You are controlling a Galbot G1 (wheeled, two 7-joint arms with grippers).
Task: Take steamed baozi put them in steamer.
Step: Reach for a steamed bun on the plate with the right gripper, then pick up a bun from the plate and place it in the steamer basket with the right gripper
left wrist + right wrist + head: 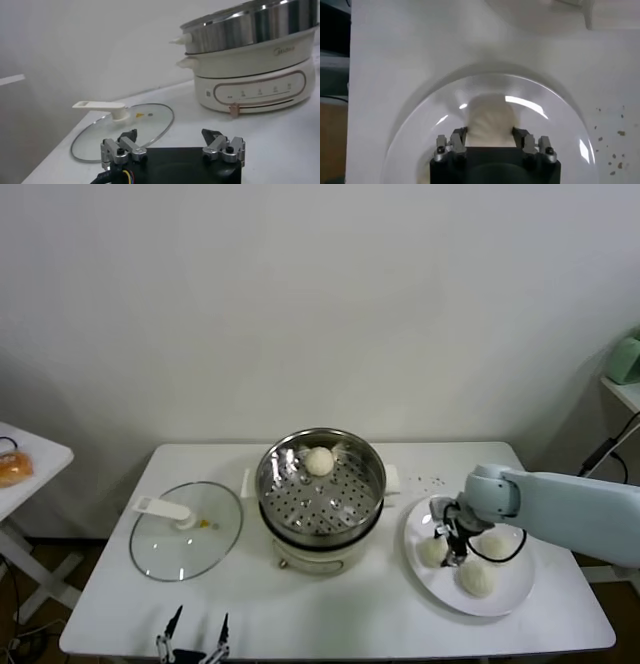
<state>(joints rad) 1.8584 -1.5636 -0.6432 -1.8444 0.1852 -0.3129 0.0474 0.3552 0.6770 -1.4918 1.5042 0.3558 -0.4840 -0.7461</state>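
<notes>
1. The left gripper (192, 646) waits parked at the table's near edge, fingers spread and holding nothing; the glass lid (186, 531) lies flat beyond its tips.
2. The right gripper (455, 546) is down on the white plate (516, 589), fingers (522, 139) set against both flanks of one steamed baozi (490, 122); it is not yet clamped or lifted.
3. Two more buns (478, 578) lie beside those fingers on the plate.
4. Farthest off, the steamer (320, 484) holds one bun (319, 461). Judged so: one delivered, three left.
</notes>
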